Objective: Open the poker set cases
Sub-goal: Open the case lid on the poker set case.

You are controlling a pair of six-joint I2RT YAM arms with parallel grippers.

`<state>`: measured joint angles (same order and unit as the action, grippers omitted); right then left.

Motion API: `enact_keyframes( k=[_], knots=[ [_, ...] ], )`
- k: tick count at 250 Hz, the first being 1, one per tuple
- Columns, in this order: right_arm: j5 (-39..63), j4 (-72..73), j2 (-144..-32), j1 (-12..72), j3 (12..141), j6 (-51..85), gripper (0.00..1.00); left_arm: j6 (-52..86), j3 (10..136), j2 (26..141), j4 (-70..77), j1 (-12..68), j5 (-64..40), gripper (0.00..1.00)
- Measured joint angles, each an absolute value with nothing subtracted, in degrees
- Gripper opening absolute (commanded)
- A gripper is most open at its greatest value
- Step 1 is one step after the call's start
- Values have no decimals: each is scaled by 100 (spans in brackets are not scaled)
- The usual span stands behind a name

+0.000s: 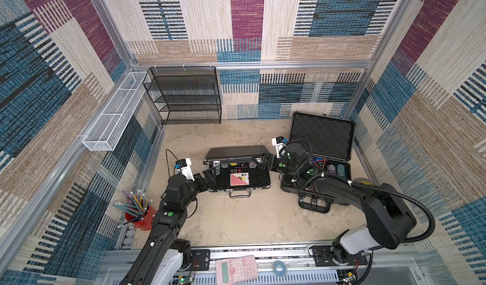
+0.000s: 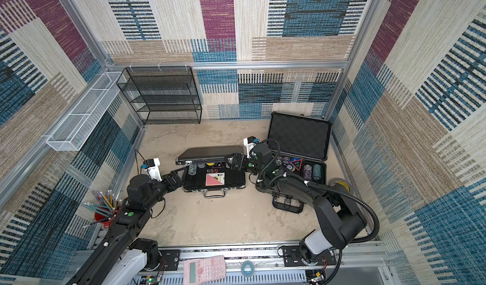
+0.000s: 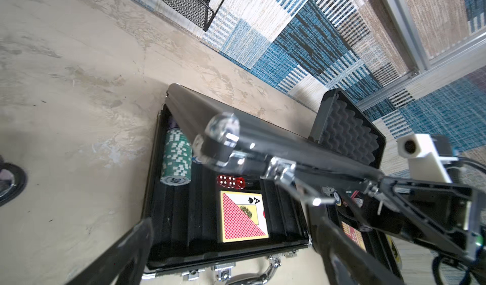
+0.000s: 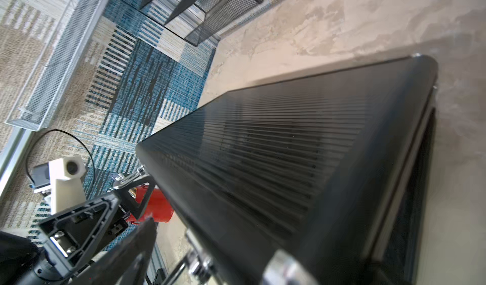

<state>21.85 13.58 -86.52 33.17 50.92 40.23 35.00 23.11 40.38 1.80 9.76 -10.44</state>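
Observation:
The slim black ribbed case (image 1: 239,182) lies mid-table, its lid (image 1: 236,152) half raised over chips, dice and a card deck (image 3: 243,218). The bulkier black case (image 1: 320,136) stands at the right with its foam-lined lid fully up, as both top views show. My left gripper (image 1: 210,177) is open at the slim case's left end, fingers (image 3: 126,247) spread wide with nothing held. My right gripper (image 1: 264,161) is open at the lid's right end, and the lid's edge lies between its jaws. In the right wrist view the ribbed lid (image 4: 276,152) hides all but one finger (image 4: 131,244).
A black mesh shelf (image 1: 184,94) and a white wire basket (image 1: 113,112) stand at the back left. A red cup of pencils (image 1: 139,218) sits by my left arm. A pink calculator (image 1: 236,268) and a tape ring (image 1: 278,268) lie on the front rail.

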Motion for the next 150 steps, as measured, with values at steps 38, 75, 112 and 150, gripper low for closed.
enact_keyframes(
  k=[38,75,112,150],
  knots=[
    [2189,1382,-8735,3277,5398,3870,99,3483,2248,4053,106,978,-945,100],
    [2189,1334,-8788,3205,5588,3782,100,3481,2143,4340,99,980,-965,99],
    [2189,1297,-8844,3111,5717,3719,100,3468,2150,4838,130,980,-1092,98],
    [2189,1253,-8890,3011,5804,3695,100,3433,2244,5474,187,980,-1243,98]
  ],
)
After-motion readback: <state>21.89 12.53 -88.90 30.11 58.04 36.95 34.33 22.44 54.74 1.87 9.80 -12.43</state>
